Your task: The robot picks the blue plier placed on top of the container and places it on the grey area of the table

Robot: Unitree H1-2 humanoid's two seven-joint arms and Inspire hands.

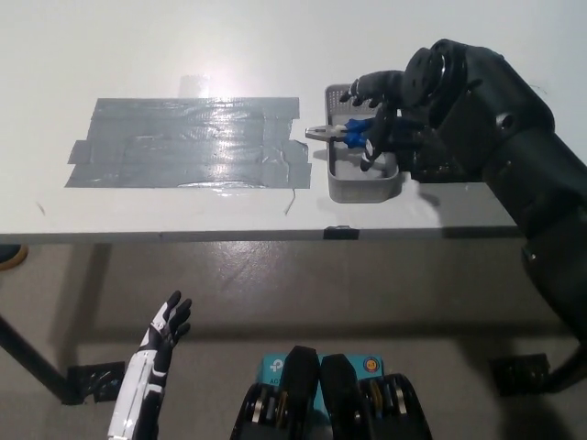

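White table: blue-handled plier, silver jaws leftward, across container; right hand hovers open at its handles.

The blue-handled plier lies flat across the top of the grey container, metal nose pointing toward the grey taped area just beside the container.

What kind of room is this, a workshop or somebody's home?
It looks like a robot test lab rather than a home, though I can't be sure. A bare white table carries a taped grey patch marking a target spot, and a small container with pliers laid across it.
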